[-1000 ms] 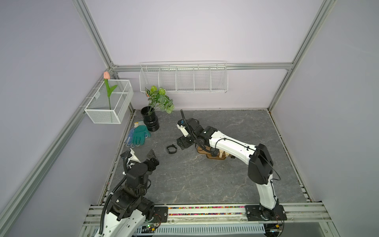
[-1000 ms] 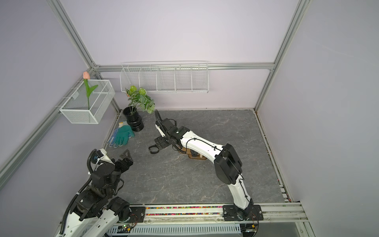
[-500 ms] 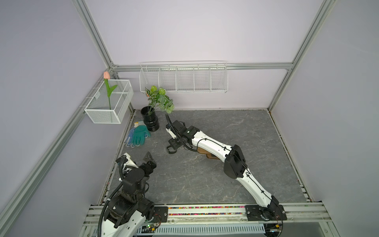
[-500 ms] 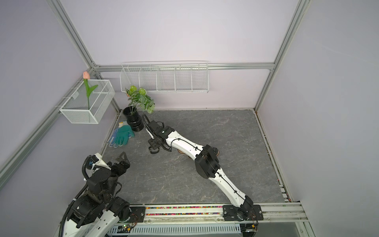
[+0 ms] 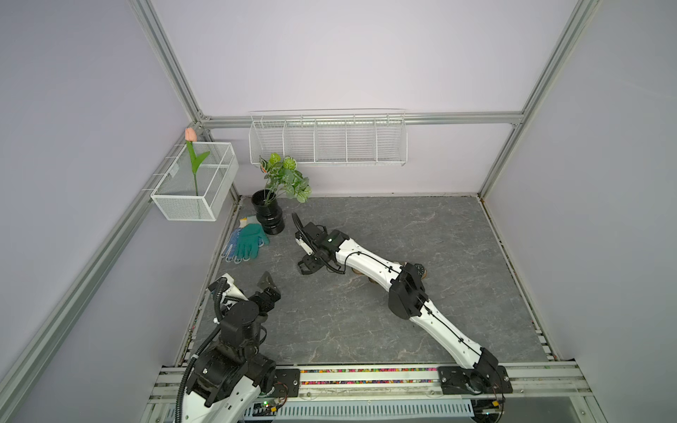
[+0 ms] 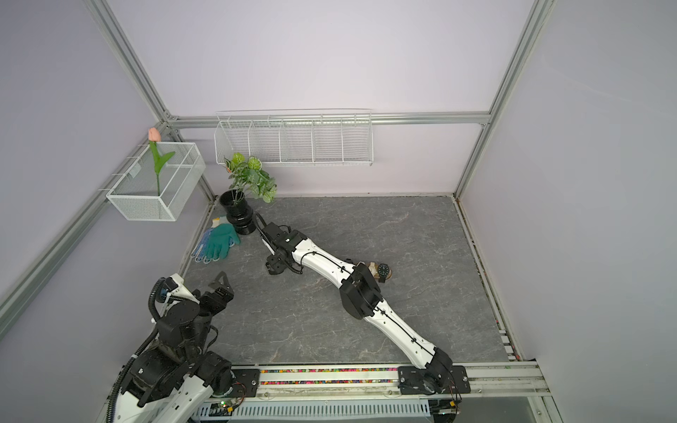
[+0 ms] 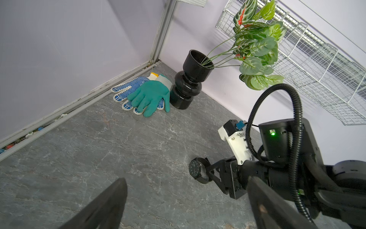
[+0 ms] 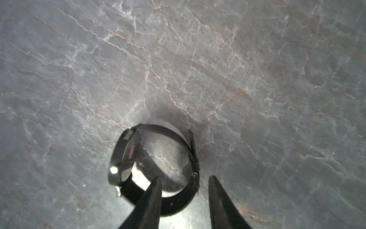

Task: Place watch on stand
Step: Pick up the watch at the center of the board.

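Watch (image 7: pixel 195 168) stands on edge, facing the left gripper (image 7: pixel 186 178), which gapes wide. Right gripper (image 8: pixel 184 177) has reached it now, jaws narrower, straddling the strap (image 8: pixel 193 150), not pinching.

At least two watches (image 7: pixel 195 168) (image 6: pixel 383 270), two gloves (image 7: pixel 150 95) (image 7: pixel 128 87), two wire baskets (image 5: pixel 328 139) (image 5: pixel 183 205), one vase (image 5: pixel 269 216), one stand (image 6: pixel 362 264), one tulip (image 5: pixel 189 134).

Right arm (image 5: pixel 370 262) stretched low, right pincer (image 8: pixel 184 180) narrowly parted; left arm (image 5: pixel 238 329) folded back, left pincer (image 7: pixel 186 178) gaping.
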Available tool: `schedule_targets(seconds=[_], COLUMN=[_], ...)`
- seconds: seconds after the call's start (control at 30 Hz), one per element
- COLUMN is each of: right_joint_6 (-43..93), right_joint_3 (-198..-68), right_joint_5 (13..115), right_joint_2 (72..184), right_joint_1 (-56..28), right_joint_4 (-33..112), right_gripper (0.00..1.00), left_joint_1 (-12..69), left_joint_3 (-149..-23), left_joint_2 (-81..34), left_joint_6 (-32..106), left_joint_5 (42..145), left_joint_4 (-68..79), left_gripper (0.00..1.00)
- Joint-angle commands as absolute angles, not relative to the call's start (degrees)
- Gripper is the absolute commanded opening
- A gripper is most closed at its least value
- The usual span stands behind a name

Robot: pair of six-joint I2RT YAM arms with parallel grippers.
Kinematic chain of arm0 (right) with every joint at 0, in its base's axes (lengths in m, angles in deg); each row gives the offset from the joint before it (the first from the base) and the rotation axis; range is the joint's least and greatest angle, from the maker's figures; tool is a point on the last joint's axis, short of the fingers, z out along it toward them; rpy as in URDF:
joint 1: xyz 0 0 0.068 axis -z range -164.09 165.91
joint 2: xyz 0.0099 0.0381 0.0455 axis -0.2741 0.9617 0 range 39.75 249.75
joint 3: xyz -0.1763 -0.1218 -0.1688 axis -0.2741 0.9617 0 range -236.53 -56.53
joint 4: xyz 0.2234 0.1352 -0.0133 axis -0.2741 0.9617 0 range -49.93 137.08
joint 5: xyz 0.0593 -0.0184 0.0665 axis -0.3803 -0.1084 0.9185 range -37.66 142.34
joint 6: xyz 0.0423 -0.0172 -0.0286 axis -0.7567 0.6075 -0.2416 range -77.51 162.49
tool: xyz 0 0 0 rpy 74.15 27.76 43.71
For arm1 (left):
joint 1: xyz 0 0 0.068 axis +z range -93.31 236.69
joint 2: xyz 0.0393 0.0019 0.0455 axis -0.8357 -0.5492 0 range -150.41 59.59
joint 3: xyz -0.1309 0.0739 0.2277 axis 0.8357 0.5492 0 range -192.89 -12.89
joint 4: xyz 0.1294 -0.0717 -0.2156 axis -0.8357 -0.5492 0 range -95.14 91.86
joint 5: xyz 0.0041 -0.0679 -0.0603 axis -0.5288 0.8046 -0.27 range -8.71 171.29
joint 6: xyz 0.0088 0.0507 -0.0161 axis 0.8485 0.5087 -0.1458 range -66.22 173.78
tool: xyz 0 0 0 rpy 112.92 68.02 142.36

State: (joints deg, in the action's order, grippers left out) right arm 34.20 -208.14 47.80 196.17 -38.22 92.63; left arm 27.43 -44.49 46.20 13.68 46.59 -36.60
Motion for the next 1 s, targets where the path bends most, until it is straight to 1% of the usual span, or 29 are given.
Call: schedule_targets(seconds=[0.0, 0.17, 0.23, 0.37, 0.5, 0.6, 0.8, 0.97], right_joint_6=[34.9, 35.1, 35.2, 34.4, 33.7, 32.5, 30.4, 27.7], right_joint_3=[-209.5, -209.6, -209.6, -209.6, -208.0, -203.8, -186.5, -165.8], right_joint_5=[49.8, 49.7, 49.6, 49.4, 49.6, 51.3, 52.4, 52.7], right_joint_2=[197.9, 198.2, 198.2, 197.4, 194.3, 189.7, 175.6, 161.1], right_joint_1=[-37.4, -37.4, -37.4, -37.5, -37.9, -38.0, -38.0, -36.6], right_joint_4=[93.7, 93.6, 93.5, 93.7, 93.1, 90.4, 79.8, 69.0], right_gripper=[0.35, 0.25, 0.18, 0.07, 0.07, 0.07, 0.07, 0.07], left_joint_1=[27.7, 27.7, 27.7, 27.7, 27.6, 27.7, 27.6, 27.7], left_joint_3=[-43.9, -43.9, -43.9, -43.9, -44.1, -44.2, -44.2, -45.0], left_joint_2=[46.8, 46.5, 46.3, 45.9, 45.3, 45.3, 46.7, 43.5], left_joint_6=[12.6, 12.4, 12.5, 12.2, 11.9, 11.5, 10.9, 13.0], left_joint_5=[46.1, 46.4, 46.3, 46.7, 47.1, 47.2, 46.9, 53.0], left_joint_4=[-36.9, -36.6, -36.4, -36.0, -36.3, -36.6, -36.9, -33.0], left_gripper=[0.98, 0.99, 0.99, 1.0, 1.0, 1.0, 1.0, 0.99])
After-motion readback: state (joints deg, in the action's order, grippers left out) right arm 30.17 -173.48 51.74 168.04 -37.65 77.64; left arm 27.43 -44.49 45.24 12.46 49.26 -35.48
